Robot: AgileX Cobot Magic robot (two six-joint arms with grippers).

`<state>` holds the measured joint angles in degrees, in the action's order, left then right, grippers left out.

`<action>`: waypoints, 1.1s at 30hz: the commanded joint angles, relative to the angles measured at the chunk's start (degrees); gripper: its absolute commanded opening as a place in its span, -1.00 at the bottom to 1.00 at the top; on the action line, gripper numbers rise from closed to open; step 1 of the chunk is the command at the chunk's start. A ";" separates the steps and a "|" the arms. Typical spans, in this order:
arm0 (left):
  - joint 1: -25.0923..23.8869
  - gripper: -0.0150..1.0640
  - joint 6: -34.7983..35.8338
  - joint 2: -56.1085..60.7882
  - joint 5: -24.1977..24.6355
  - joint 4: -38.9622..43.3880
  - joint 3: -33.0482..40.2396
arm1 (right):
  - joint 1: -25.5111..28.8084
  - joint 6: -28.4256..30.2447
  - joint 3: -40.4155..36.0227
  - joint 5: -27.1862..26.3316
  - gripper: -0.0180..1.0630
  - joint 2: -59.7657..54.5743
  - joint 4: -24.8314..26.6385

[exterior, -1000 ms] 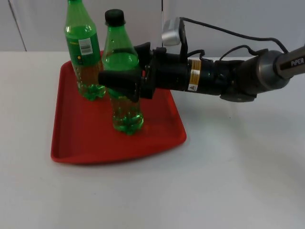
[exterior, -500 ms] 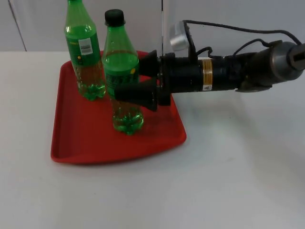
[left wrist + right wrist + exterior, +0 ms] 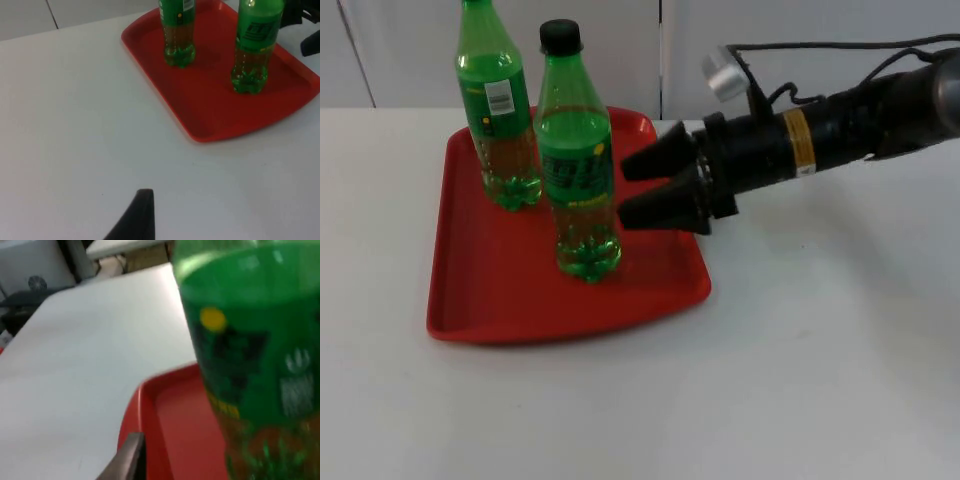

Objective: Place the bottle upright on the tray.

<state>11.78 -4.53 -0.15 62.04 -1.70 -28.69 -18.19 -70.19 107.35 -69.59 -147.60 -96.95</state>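
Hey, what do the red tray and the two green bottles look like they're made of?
The red tray looks like moulded plastic: uniform colour, rounded raised rim, soft sheen. Both the capped bottle and the rear bottle look like thin clear-green plastic, since light passes through and the bases are lobed. The right pincer, open beside the capped bottle, looks like matte black plastic, though that is uncertain.

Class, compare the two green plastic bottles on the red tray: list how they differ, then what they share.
The green plastic bottle with the black cap stands nearer the red tray's front edge; the green plastic bottle with the white barcode label stands toward its back. The first shows a green printed label, the second a white barcode patch. The open right gripper sits beside the first, apart from it. Both stand upright, part-filled with clear liquid.
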 commanded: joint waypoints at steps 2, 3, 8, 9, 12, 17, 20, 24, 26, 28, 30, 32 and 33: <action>0.18 0.97 0.09 0.15 -0.43 -0.01 0.28 | 1.78 -6.05 0.00 -0.37 0.98 1.76 -3.00; 0.18 0.97 0.09 0.15 -0.43 -0.01 0.28 | 2.64 -7.79 0.00 -0.37 0.98 2.34 -3.00; 0.18 0.97 0.09 0.15 -0.43 0.39 0.28 | 5.43 -10.14 0.00 -0.37 0.98 6.80 -3.00; 0.18 0.97 0.09 0.15 -0.43 0.39 0.28 | 5.68 -10.43 0.00 -0.37 0.98 7.51 -3.00; 0.18 0.97 0.09 0.15 -0.43 0.70 0.28 | 7.47 -14.28 0.00 -0.37 0.98 10.58 -3.00; 0.18 0.97 0.09 0.15 -0.43 0.77 0.28 | 11.30 -22.01 0.00 -0.37 0.98 14.96 -3.00; 0.18 0.97 0.09 0.15 -0.43 0.90 0.28 | 13.15 -26.30 0.00 -0.37 0.98 18.70 -3.00; 0.18 0.97 0.09 0.15 -0.43 1.00 0.28 | 13.50 -26.87 0.00 -0.37 0.98 22.36 -3.00; 0.18 0.97 0.09 0.15 -0.43 1.00 0.28 | 13.50 -26.87 0.00 -0.33 0.98 26.68 -3.00; 0.18 0.97 0.09 0.15 -0.43 1.12 0.28 | 13.50 -27.13 0.00 -0.08 0.98 28.09 -3.00; 0.18 0.97 0.09 0.15 -0.43 1.12 0.28 | 13.77 -29.39 0.00 0.62 0.98 31.05 -3.00; 0.18 0.97 0.09 0.15 -0.43 1.12 0.28 | 14.21 -33.32 0.00 1.97 0.98 33.37 -3.00; 0.18 0.97 0.09 0.15 -0.43 1.12 0.28 | 14.59 -34.74 0.00 2.14 0.98 34.39 -3.00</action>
<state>11.78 -4.53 -0.15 62.04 -1.03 -28.69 -4.49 -101.06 107.35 -68.39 -115.96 -100.26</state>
